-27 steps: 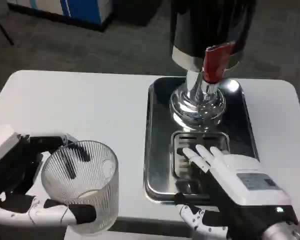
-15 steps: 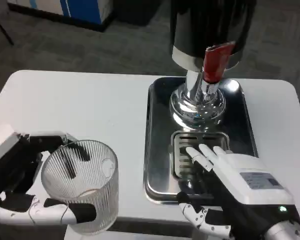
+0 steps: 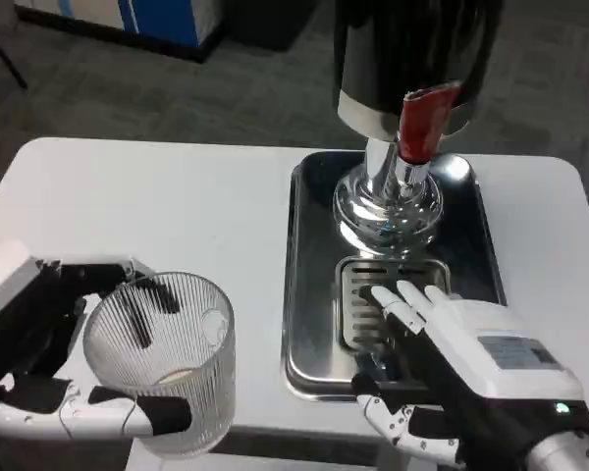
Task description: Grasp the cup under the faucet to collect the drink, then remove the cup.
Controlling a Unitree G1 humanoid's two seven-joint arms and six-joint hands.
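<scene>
The single head view looks steeply down from above the robot's chest, facing toward 12 o'clock across the white desk [image 3: 177, 196]; it sits close, with the near edge visible at 6 o'clock; grey floor [image 3: 128, 88] fills the far band.

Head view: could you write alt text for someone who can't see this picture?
A robot's left hand holds a clear ribbed cup at the near left of a white table. Its right hand hovers open over a steel tray holding a drink dispenser with a red tap.
</scene>
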